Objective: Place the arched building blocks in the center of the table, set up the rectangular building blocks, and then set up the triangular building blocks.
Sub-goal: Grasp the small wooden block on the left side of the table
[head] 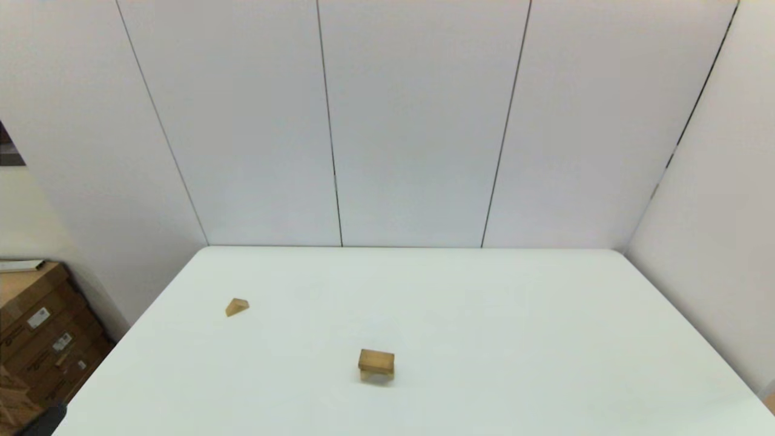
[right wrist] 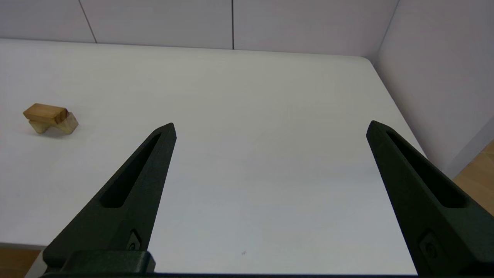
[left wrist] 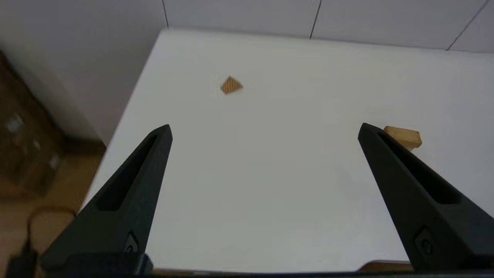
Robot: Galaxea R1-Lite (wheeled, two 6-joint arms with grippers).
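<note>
Near the middle of the white table [head: 484, 315], the darker rectangular block [head: 376, 360] lies flat on top of the light arched block [head: 376, 376]. The right wrist view shows the same pair, with the rectangular block [right wrist: 45, 113] resting across the arched block [right wrist: 58, 124]. The small triangular block [head: 237, 307] lies alone on the table's left side, and the left wrist view shows this triangular block [left wrist: 231, 85] too. My left gripper [left wrist: 264, 127] hangs open and empty over the near left edge. My right gripper [right wrist: 272, 124] is open and empty over the near right side. Only the tip of my left gripper shows in the head view.
Brown cardboard boxes [head: 36, 339] stand on the floor beside the table's left edge. White wall panels close off the back and the right side. In the left wrist view the stacked rectangular block [left wrist: 403, 135] peeks out behind one finger.
</note>
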